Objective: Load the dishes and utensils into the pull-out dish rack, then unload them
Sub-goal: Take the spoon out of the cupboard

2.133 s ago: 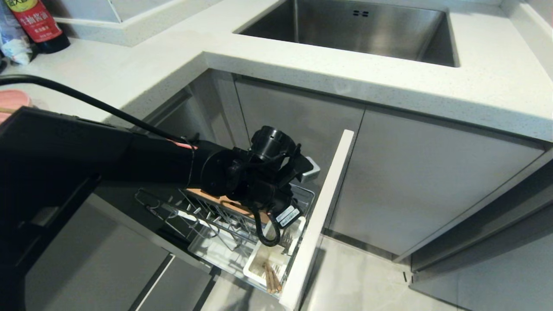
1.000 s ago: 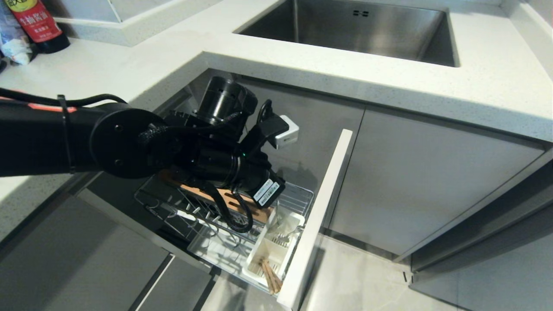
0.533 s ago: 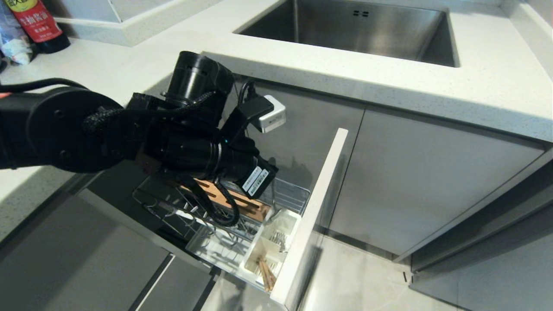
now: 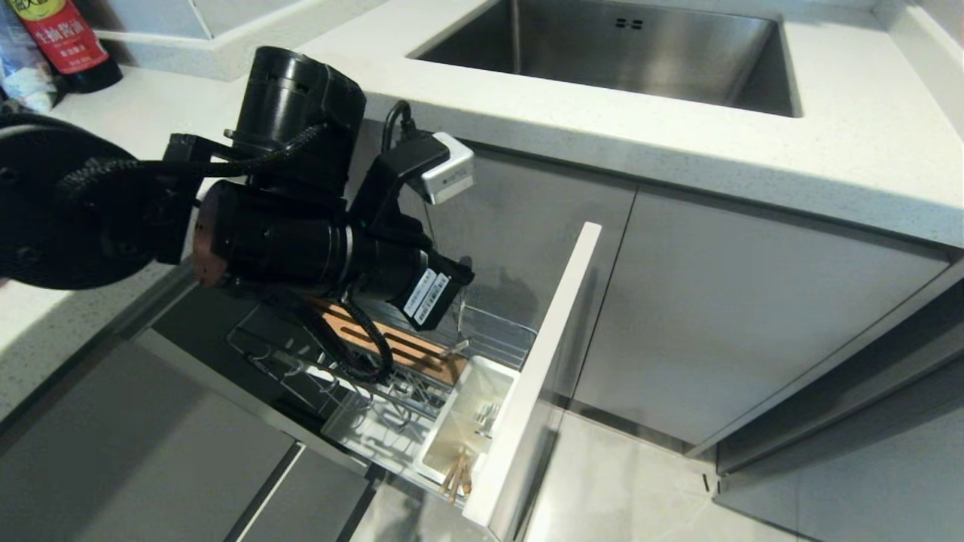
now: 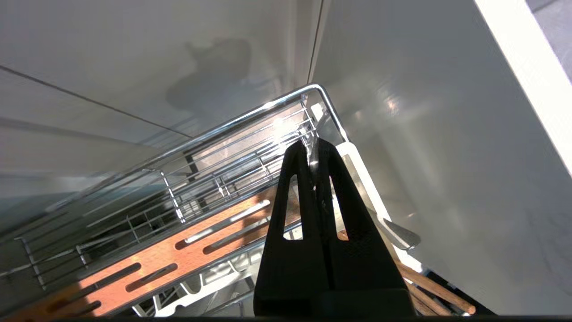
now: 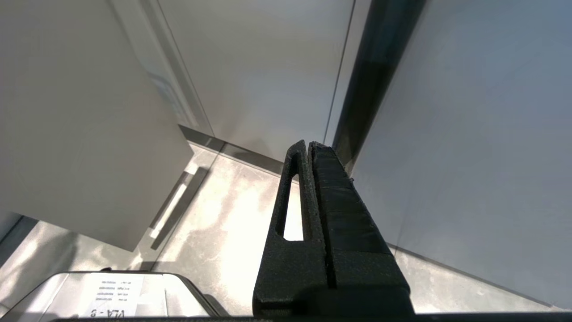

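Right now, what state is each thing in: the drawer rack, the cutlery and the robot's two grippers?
Pull-out dish rack: pulled out of the cabinet.
Left gripper: shut on the fork, above the rack.
Fork: clamped, hanging above the utensil caddy.
Chopsticks: lying in the utensil caddy.
Right gripper: shut, holding nothing, parked low near the floor.

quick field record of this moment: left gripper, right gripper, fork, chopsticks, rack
left gripper: shut on fork, above the caddy end of the rack
fork: silver, pinched between the fingers, handle end sticking out beside them
chopsticks: in the white caddy
pull-out dish rack: pulled out, no plate or bowl seen in it
right gripper: shut, parked low by the cabinet fronts
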Tool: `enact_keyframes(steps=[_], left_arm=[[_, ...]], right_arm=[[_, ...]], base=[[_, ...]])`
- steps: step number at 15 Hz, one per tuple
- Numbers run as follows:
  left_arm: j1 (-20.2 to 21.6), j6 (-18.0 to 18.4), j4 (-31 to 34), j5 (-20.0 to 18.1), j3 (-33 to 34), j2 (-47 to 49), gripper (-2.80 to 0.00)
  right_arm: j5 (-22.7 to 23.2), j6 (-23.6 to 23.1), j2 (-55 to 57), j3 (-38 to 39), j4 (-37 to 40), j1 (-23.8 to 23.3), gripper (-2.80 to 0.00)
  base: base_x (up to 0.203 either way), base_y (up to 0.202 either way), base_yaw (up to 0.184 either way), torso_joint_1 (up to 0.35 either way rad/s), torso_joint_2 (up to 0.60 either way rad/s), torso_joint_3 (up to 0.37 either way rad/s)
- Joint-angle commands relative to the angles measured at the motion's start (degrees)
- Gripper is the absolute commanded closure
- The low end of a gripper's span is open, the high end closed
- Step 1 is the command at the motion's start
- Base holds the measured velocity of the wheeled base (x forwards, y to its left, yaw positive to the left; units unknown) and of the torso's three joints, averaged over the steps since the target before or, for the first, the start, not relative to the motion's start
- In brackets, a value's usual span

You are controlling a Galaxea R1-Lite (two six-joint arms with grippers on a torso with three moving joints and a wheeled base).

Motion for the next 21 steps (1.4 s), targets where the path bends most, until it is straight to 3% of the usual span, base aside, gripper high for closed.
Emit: enact_keyframes(steps=[1,7,15,21], left_arm=[[0.0,-0.2,0.0,0.0,0.0,-1.5,0.00],[0.1,-4.5,-0.4,0.1,0.0,-8.0,0.00],[1.2,-14.0,-4.7,0.1,0.9,-21.9,0.00],[6.5,-14.8,-11.2,0.1,7.7,-36.5,0.00]], right_arm=[[0.0,0.0,0.0,0.0,0.0,0.0,0.00],[0.0,0.0,-0.1,0.0,0.0,0.0,0.00],[0.0,0.0,0.0,0.0,0.0,0.0,0.00],[0.0,0.0,-0.1,0.0,0.1,0.0,0.00]], base=[[0.000,0.000,0.000,0.000,0.00,0.000],[0.000,0.000,0.000,0.000,0.00,0.000],[0.000,0.000,0.000,0.000,0.00,0.000],[0.000,0.000,0.000,0.000,0.00,0.000]])
